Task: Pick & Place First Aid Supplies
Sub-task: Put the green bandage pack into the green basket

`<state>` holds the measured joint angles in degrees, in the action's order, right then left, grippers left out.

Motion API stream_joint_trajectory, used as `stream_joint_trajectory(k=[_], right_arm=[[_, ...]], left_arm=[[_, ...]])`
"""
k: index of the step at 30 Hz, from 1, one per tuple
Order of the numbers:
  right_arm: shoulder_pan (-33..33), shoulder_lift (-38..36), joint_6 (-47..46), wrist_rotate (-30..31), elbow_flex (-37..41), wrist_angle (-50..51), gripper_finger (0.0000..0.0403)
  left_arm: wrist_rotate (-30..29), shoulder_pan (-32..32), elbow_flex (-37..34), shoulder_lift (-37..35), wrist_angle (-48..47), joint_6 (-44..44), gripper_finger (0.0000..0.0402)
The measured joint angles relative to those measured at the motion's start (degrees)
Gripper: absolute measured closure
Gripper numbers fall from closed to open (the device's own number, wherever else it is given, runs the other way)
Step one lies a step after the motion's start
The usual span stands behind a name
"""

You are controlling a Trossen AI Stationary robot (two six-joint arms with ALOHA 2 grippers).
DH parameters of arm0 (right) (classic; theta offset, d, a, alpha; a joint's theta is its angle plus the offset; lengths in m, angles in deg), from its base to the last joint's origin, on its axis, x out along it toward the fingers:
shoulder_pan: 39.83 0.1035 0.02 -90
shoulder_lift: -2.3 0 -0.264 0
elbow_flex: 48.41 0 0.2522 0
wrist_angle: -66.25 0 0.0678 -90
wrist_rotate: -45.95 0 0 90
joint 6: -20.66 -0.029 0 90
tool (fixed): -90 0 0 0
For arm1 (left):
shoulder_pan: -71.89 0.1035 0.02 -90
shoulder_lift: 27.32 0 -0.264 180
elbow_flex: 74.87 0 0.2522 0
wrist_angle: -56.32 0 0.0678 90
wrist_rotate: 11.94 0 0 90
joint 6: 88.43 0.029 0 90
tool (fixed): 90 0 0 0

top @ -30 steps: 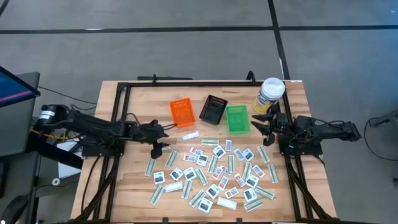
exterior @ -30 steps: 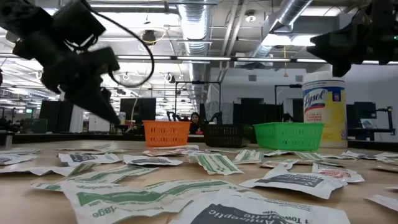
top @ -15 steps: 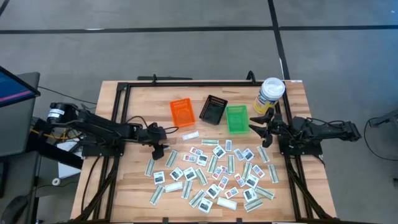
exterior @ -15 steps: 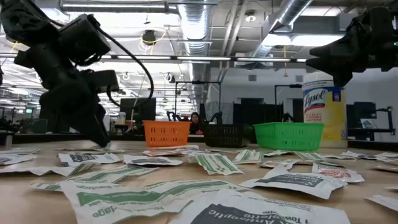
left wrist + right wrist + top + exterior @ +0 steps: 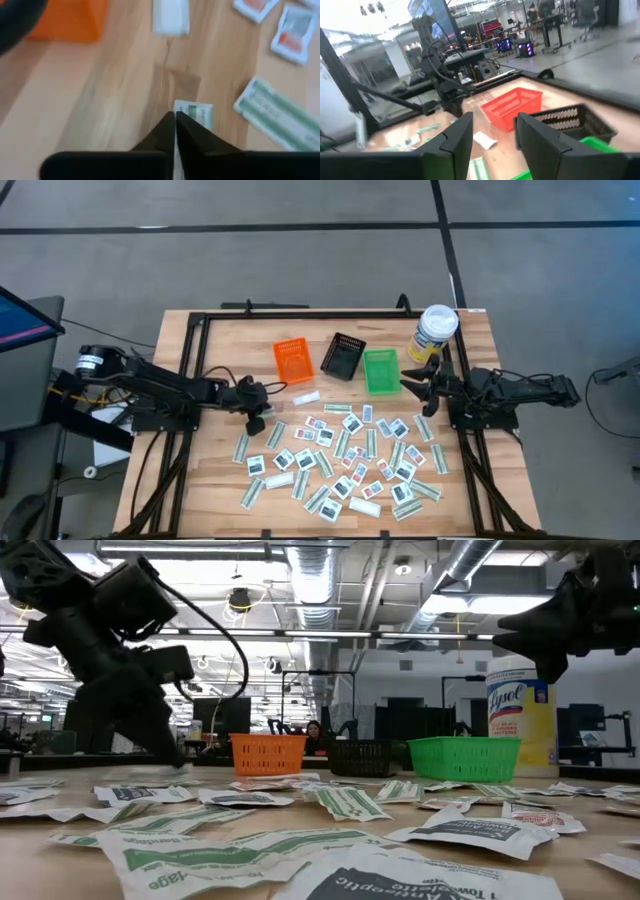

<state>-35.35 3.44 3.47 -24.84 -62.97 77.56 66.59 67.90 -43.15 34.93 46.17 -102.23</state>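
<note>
the left gripper [image 5: 262, 417] was down at the table near the left edge of the packet spread, its two dark fingers [image 5: 165, 131] pressed together. in the left wrist view a pale-green strip packet [image 5: 194, 114] lay flat just past the tips, its near end hidden under them, so whether it was pinched could not be told; its long axis ran straight away from the fingers, and its green print was too blurred to read. beside it lay another green strip [image 5: 272, 114] at a slant, and farther on a plain white packet [image 5: 171, 16] near the orange bin [image 5: 67, 20].

the right gripper [image 5: 412, 385] hung above the table's right side, next to the green bin [image 5: 381, 370], fingers parted with nothing between them.

the first aid supplies [image 5: 345, 455] covered the front half of the wooden table [image 5: 200, 470]: small flat paper packets, squarish white ones with red, blue or dark print and long narrow green-striped ones, pointing every way. in the low view the nearest packet [image 5: 400, 885] showed part of the word "antiseptic" and "tow".

the black bin [image 5: 344, 356] stood between the orange and green ones. the yellow canister [image 5: 520, 725] with a white lid read "lysol".
</note>
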Motion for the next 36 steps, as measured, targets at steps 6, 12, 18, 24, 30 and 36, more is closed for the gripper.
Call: stream_joint_trajectory(k=[6, 12, 18, 24, 30, 36], right_arm=[[2.6, 2.8, -5.1, -2.8, 0.0, 0.3, 0.0271], [5.0, 8.9, -5.4, 1.6, 0.0, -2.4, 0.0282], [5.2, 19.5, -5.4, 1.8, 0.0, -12.4, 0.0280], [5.2, 34.6, -5.4, 1.8, 0.0, -26.6, 0.0279], [5.2, 50.8, -5.3, 1.8, -2.2, -38.6, 0.0279], [3.8, 65.4, -6.4, 1.7, -9.7, -39.8, 0.0280]], left_arm=[[-2.2, 0.0, 0.0, -2.8, 0.3, 0.1, 0.0394], [-2.3, 0.0, 0.0, -2.4, 0.8, 0.2, 0.0394], [-2.4, 0.0, 0.0, -2.1, 1.2, 0.0, 0.0394], [-2.4, 0.0, 0.0, -2.1, 2.5, -0.2, 0.0394], [-2.2, 0.0, 0.0, -2.1, 11.0, -0.1, 0.0394], [-2.1, -0.3, 0.1, -2.1, 19.2, 2.9, 0.0394]])
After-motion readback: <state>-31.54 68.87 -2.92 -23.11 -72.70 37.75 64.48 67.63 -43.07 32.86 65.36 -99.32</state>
